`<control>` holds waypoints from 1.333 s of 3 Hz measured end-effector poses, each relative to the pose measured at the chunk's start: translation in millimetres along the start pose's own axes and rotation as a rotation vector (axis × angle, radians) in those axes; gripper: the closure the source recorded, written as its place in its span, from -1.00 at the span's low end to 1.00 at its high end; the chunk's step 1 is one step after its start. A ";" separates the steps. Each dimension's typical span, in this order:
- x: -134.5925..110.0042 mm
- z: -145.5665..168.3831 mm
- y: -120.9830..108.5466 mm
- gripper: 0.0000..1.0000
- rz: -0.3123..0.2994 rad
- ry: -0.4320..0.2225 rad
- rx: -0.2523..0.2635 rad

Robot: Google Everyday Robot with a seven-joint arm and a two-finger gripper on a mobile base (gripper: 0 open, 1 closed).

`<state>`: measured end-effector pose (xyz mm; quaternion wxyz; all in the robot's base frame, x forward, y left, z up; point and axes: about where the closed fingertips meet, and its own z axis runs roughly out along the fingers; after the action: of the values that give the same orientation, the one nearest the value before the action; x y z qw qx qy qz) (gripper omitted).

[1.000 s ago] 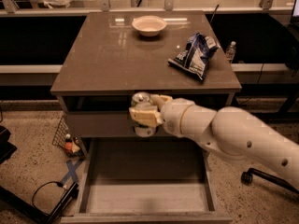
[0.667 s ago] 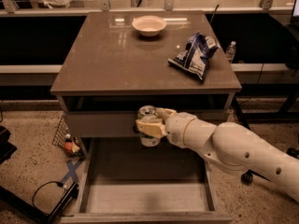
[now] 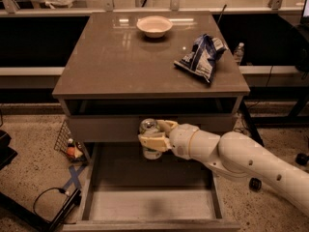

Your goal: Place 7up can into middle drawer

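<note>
One drawer (image 3: 149, 204), pulled open nearest, floor bare between thin side walls (image 3: 90, 182). The claw (image 3: 150, 140) pinches the can (image 3: 148, 126) upright over its rear part, close before the upper front (image 3: 104, 128). Step, judged: carry-in; next, lower straight, then release. Room ample either side. Beyond, the worktop (image 3: 116, 57) carries bag (image 3: 202, 57) and bowl (image 3: 154, 26).

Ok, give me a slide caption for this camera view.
Two-finger gripper holds the pale white-and-green 7up can above the open grey-beige middle drawer.
</note>
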<state>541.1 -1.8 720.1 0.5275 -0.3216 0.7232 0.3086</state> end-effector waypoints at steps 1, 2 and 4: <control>43.2 10.1 9.9 1.00 -0.103 -0.051 -0.167; 100.8 35.7 25.4 1.00 -0.140 -0.093 -0.315; 189.2 75.3 51.1 1.00 -0.096 -0.141 -0.426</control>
<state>498.5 61.7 524.6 0.5109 -0.4374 0.5869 0.4508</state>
